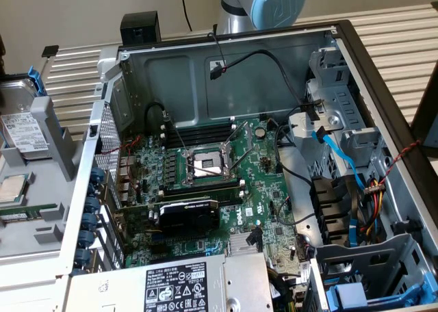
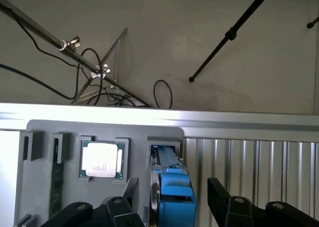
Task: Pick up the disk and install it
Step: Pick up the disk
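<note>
I see my tool (image 2: 169, 201) with its fingers spread apart, one on each side of the disk (image 2: 173, 184) and not closed on it. The disk stands on edge in a slot of the grey tray (image 2: 50, 130), next to the chip (image 2: 102, 160). The tray lies outside the open computer case (image 1: 171, 79), at the exterior view's left.

Robotics lab bench: a robot arm (image 1: 263, 4) stands at the far edge of an opened PC case (image 1: 226, 66) lying on a slatted aluminium table (image 1: 404, 31), a grey moulded parts tray (image 1: 41, 240) just beside it, with black stand poles (image 2: 230, 35) and loose cables (image 2: 154, 93) against a bare wall (image 2: 149, 33).
</note>
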Robot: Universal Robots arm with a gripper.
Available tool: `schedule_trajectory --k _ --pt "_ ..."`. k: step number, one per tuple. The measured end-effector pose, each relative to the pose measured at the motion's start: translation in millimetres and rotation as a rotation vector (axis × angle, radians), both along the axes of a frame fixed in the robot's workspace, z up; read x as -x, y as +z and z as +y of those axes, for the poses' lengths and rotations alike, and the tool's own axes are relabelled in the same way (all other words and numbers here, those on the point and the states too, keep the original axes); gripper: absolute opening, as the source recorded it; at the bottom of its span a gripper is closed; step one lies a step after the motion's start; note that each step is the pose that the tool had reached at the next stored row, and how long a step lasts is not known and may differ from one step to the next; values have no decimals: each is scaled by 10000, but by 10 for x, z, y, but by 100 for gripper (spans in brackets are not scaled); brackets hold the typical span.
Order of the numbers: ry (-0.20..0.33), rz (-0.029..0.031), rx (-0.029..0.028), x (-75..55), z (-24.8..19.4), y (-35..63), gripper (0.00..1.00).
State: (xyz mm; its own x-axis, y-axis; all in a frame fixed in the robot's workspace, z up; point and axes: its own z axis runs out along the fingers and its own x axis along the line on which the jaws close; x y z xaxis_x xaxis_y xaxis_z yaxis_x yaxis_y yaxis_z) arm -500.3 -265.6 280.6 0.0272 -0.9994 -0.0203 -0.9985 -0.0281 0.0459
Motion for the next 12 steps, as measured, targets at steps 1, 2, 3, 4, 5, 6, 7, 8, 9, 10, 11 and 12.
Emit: schedule_trajectory --k 1,2,3,4,5,6,7,8,9,10,11,12 --pt "0 1 0 0 0 0 66" --pt "-2 1 0 0 0 0 66" --pt "-9 1 0 0 0 0 66" --pt "-17 1 1 0 0 0 66" --pt "-28 1 0 0 0 -1 66" --pt "-40 0 0 0 0 -1 66" --pt "-57 0 0 0 0 -1 66" --pt "-82 -1 0 0 0 -2 66" --pt "-113 -1 0 0 1 -2 66" --pt "-135 -1 1 0 1 -3 66" --pt "-145 -1 0 0 1 -3 66" --pt "-152 -1 0 0 1 -3 66"
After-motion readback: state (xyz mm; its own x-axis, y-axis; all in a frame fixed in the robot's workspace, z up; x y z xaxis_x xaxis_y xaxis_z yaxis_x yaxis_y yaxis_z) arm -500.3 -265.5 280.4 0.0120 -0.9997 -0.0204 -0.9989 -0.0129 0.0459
